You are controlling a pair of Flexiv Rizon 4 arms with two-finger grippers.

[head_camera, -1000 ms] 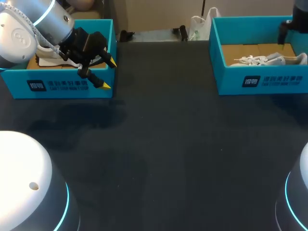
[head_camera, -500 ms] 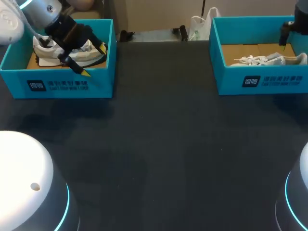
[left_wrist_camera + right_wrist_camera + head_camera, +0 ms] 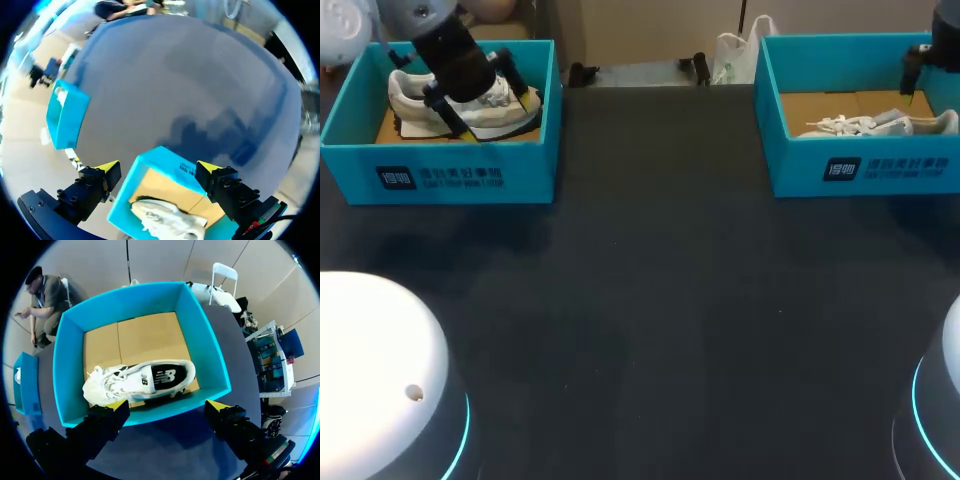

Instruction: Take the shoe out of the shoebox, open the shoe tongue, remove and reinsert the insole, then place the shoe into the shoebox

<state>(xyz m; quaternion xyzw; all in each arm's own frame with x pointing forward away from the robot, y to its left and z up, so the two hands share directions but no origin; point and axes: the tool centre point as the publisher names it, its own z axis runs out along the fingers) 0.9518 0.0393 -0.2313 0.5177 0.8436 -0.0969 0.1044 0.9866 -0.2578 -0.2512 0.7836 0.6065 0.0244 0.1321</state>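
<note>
Black table (image 3: 650, 300): left shoebox (image 3: 450, 178), right shoebox (image 3: 790, 165)

You have the left shoebox (image 3: 450, 178) at the table's (image 3: 660, 300) far left, a shoe (image 3: 408, 98) inside; the right shoebox (image 3: 865, 168) sits far right, holding the other shoe (image 3: 875, 124).

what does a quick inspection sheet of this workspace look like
surface: dark table, flat
job's things: left shoe, white, upright in left box; right shoe, white, upright in right box
clutter: nothing seen
pincers: left pincer open over left box; right pincer open over right box
cables: nothing seen
surroundings: white plastic bag behind the table, people and chairs around
</note>
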